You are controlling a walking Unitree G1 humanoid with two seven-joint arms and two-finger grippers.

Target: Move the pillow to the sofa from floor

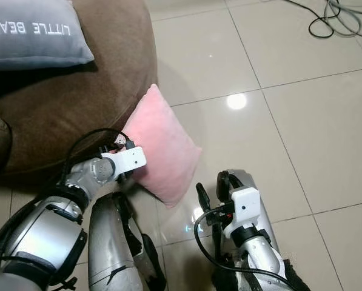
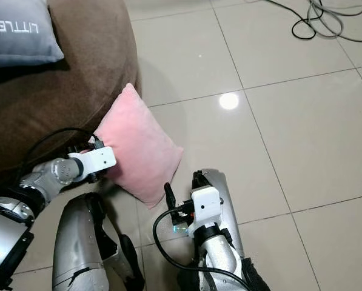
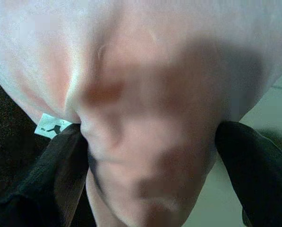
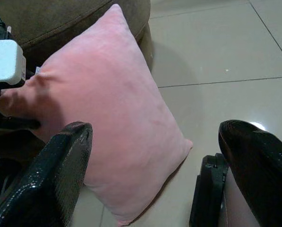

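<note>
Pink pillow (image 1: 162, 145) standing on edge on the tiled floor (image 1: 302, 121), leaning against the brown sofa (image 1: 77, 97). Left gripper (image 3: 150, 156) pinching one corner, fabric bunching between fingers (image 3: 60, 165): soft, light, likely sagging. Right gripper (image 4: 155, 161) hovering nearby, fingers wide.

The grey cushion (image 1: 32, 33) is cut off by the frame's top and left edges, its lettering truncated. The pink pillow (image 3: 145, 94) is rendered blurred at close range. The cables (image 2: 326, 18) are cropped at the top edge.
</note>
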